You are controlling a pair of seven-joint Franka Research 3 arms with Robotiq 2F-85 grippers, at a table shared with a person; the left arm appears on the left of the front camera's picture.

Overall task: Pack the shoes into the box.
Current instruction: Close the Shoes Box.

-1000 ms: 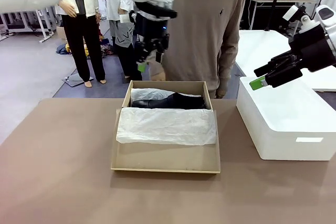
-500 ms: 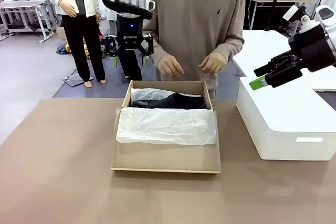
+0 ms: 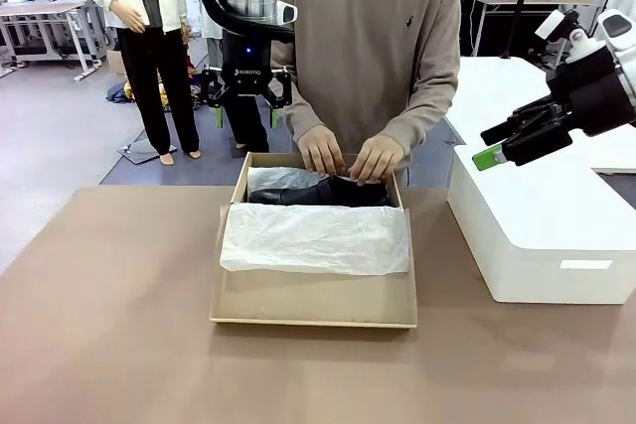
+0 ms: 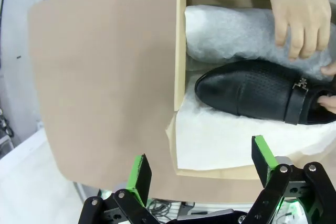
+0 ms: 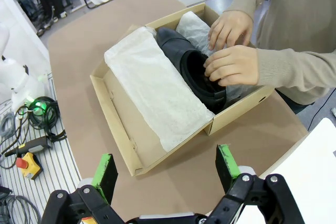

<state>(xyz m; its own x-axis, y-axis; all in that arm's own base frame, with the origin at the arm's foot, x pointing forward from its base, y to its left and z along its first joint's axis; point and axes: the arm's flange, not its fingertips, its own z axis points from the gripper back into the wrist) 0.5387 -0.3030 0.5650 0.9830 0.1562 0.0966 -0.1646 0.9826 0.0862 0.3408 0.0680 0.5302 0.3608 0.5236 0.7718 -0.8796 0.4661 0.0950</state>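
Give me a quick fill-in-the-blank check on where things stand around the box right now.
1. Inside the box lies a glossy black ____.
2. The person's hands reach into the box at its ____ end, seen from the front camera.
3. The left gripper and the right gripper both have their jaws ____.
4. The white block stands on the robot's ____ side of the box.
Missing words: shoe; far; open; right.

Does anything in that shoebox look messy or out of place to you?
Slightly untidy: the white tissue paper hangs out over the near wall of the box onto its flat-open lid. One black shoe lies bare at the near side, where the person's hands are busy. Nothing looks damaged.
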